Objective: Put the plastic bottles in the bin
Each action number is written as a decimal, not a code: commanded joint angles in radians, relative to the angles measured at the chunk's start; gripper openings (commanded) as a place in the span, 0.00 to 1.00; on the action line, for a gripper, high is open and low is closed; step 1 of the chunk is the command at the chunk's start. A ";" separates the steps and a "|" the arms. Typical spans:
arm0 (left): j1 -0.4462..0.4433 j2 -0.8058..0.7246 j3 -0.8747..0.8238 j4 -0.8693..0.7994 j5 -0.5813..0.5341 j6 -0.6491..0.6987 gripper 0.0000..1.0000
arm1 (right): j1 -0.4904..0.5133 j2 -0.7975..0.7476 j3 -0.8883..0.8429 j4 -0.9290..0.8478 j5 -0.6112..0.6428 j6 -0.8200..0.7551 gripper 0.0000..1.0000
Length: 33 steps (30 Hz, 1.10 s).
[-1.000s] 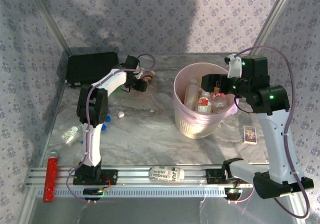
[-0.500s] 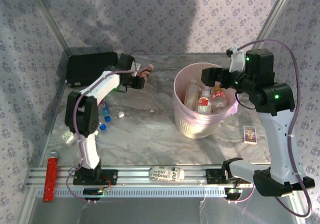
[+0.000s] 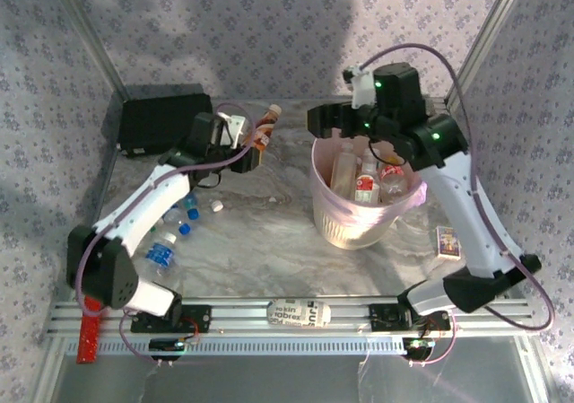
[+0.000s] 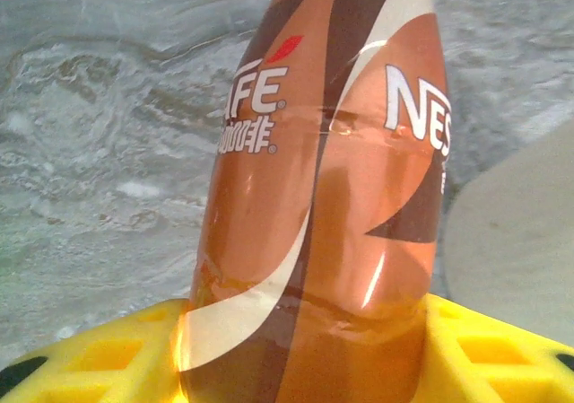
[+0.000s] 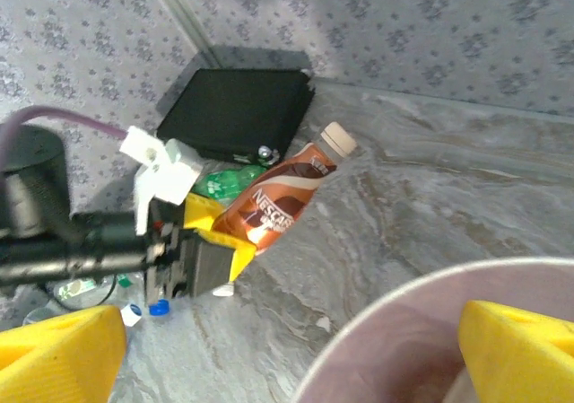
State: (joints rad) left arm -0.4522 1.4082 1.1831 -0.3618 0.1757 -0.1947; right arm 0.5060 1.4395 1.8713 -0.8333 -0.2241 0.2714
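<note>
My left gripper [image 3: 252,146] is shut on a brown Nescafe plastic bottle [image 3: 264,125], which is raised off the table with its pale cap pointing up and to the right. In the left wrist view the bottle [image 4: 332,197] sits squeezed between the yellow fingers [image 4: 502,354] of that gripper [image 4: 305,354]. The pale pink bin [image 3: 359,228] stands right of centre and holds several bottles [image 3: 363,184]. My right gripper [image 3: 321,118] hangs open over the bin's far left rim [image 5: 430,286], with nothing between its fingers. More bottles [image 3: 161,255] lie at the left.
A black case [image 3: 161,116] lies at the back left, with a green bottle [image 5: 224,180] in front of it. A loose white cap [image 3: 216,206] is on the marble. A small card [image 3: 447,240] lies right of the bin, and a printed strip [image 3: 299,312] rests on the front rail.
My left gripper has closed on the brown bottle and lifted it off the table. The right arm has swung left and back, from above the bin's right side to its far left rim.
</note>
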 commanded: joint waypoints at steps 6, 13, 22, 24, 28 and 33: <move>-0.098 -0.242 -0.141 0.293 0.013 -0.156 0.35 | 0.054 0.167 0.102 0.145 -0.075 0.089 0.97; -0.143 -0.257 -0.135 0.320 0.010 -0.169 0.34 | 0.081 0.294 0.176 0.198 -0.183 0.121 0.85; -0.155 -0.257 -0.126 0.322 0.022 -0.176 0.35 | 0.071 0.333 0.190 0.196 -0.180 0.126 0.53; -0.158 -0.258 -0.129 0.320 0.029 -0.184 0.35 | 0.065 0.333 0.194 0.189 -0.186 0.122 0.45; -0.173 -0.264 -0.135 0.308 0.030 -0.189 0.37 | 0.054 0.329 0.198 0.179 -0.196 0.108 0.39; -0.174 -0.264 -0.122 0.285 0.031 -0.189 0.61 | 0.039 0.319 0.211 0.173 -0.198 0.098 0.38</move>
State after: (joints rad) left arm -0.6117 1.1610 1.0500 -0.0742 0.1692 -0.3790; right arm 0.5621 1.7679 2.0399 -0.6685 -0.4221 0.4107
